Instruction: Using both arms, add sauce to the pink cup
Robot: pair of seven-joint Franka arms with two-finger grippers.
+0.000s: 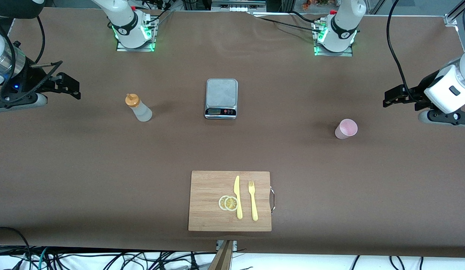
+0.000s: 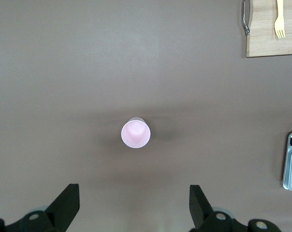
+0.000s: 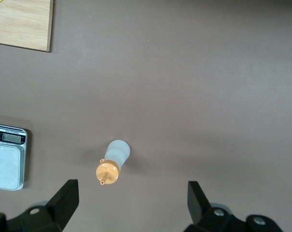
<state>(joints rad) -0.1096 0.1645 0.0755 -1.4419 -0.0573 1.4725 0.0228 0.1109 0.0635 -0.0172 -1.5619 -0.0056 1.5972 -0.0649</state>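
Pink cup [image 1: 346, 128] and squeeze bottle [image 1: 138, 108] well apart, scale [image 1: 221, 98] between; both tools' fingers apart, empty.

Robotics lab: two bolted arm bases [image 1: 135, 32], brown-covered table [image 1: 67, 157], loose cables [image 1: 105, 260] along edge

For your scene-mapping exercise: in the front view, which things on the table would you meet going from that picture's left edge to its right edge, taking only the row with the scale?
Squeeze bottle with orange cap → kitchen scale → pink cup.
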